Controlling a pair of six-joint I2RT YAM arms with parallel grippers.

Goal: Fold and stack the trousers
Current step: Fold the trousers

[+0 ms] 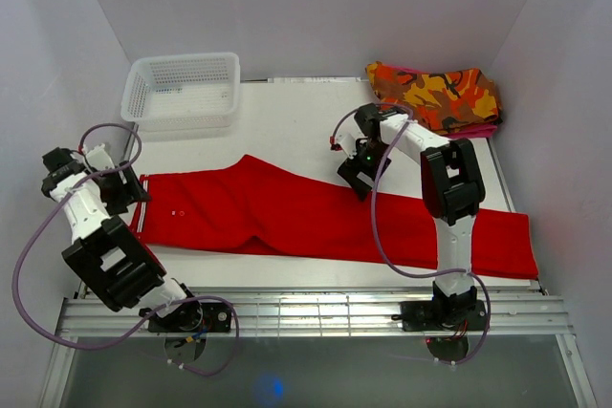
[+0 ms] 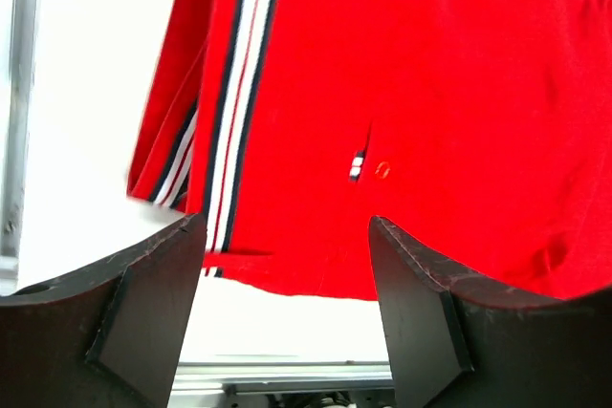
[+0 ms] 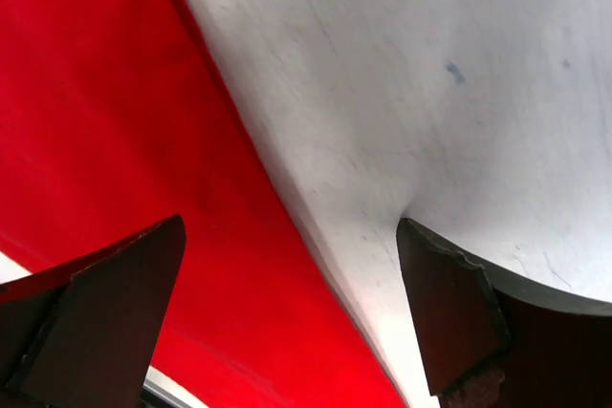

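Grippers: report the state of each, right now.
Left gripper: open, holding nothing, above the trousers.
Right gripper: open, holding nothing.

Bright red trousers [image 1: 316,222], flat across the table, striped waistband at left

The trousers [image 1: 316,222] are spread across the middle of the frame on the table [image 1: 287,121], waistband at the left. A basket [image 1: 182,114] is set at the upper left, and a second garment [image 1: 435,95] is laid at the upper right.
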